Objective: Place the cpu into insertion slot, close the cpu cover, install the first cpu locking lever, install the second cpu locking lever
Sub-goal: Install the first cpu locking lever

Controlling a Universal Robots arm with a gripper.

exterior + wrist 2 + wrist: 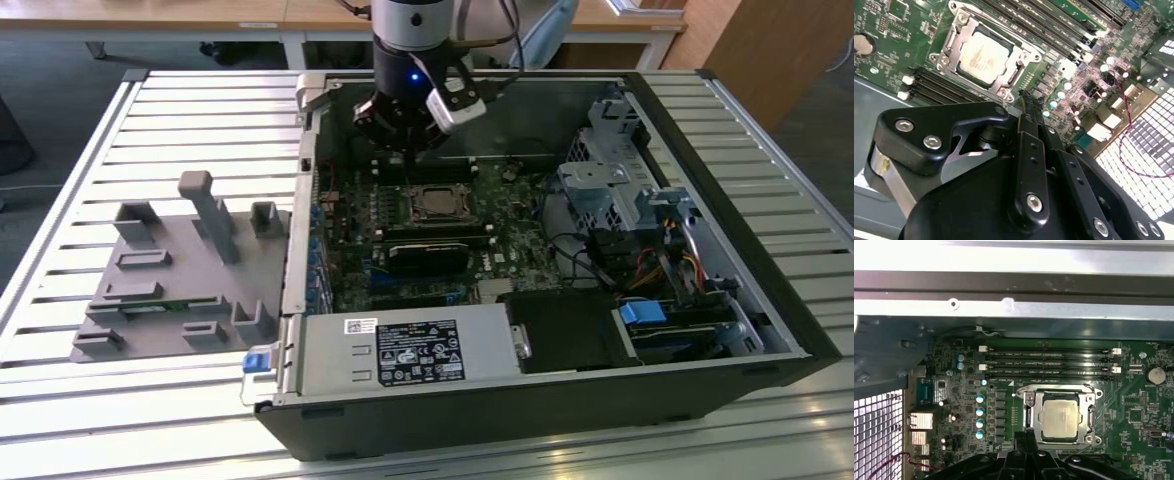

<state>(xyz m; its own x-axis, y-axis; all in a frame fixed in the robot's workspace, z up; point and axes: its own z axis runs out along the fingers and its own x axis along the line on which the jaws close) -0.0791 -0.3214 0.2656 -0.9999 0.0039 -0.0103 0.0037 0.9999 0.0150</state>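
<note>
Cpu (983, 56): one, in one insertion slot (996, 36); one cpu cover (950, 37) down.

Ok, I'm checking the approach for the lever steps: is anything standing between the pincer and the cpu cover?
Nothing visible does. In both wrist views the pincer hangs just off one edge of the cpu cover, which frames the cpu, with no part or cable between them.

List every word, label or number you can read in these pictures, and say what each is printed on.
Nothing reads clearly enough to quote.
White sticker on the silvery metal box: print too small.
Black label beside it: blurred text and symbols.
Pale silvery-grey square cpu: faint marks, illegible.
Long black memory slots: white lettering too small.
</note>
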